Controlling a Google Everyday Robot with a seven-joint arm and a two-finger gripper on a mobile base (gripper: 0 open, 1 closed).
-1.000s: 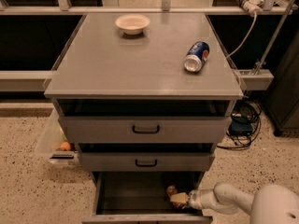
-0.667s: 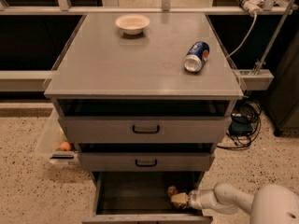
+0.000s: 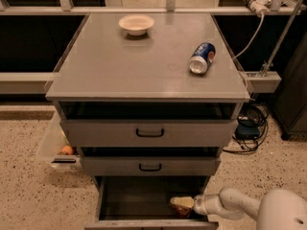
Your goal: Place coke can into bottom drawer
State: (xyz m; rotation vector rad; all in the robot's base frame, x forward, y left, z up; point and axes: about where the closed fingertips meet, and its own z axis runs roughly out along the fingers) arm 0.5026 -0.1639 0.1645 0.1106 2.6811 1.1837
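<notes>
**One arm, one red can, down in the lowest drawer**

Right, counting from the top: three grey drawers in this cabinet (image 3: 144, 66). The top drawer (image 3: 192, 134) and the middle drawer (image 3: 187, 167) each carry one black handle, so two handles in all. Both stand slightly ajar, with a dark gap above each front.

The bottom drawer (image 3: 129, 198) is pulled well out, its dark inside on show. One white arm (image 3: 230, 204) reaches into it from the right. The gripper (image 3: 183, 202) sits low in the drawer's right front corner. The coke can (image 3: 181, 212) is right there with it, a patch of red just under the pale tip, touching or nearly so. Whether the gripper is clamped on the can or loose, I cannot tell from here.

Up on the cabinet top there are two things, well apart. One cream bowl (image 3: 136, 24) stands upright near the back. One blue can (image 3: 202, 58) lies on its side towards the right edge, silver end facing forward.

On the floor to the left is one clear plastic bin (image 3: 48, 145) with one orange round thing (image 3: 67, 150) inside. To the right lies a tangle of black cables (image 3: 249, 123).
</notes>
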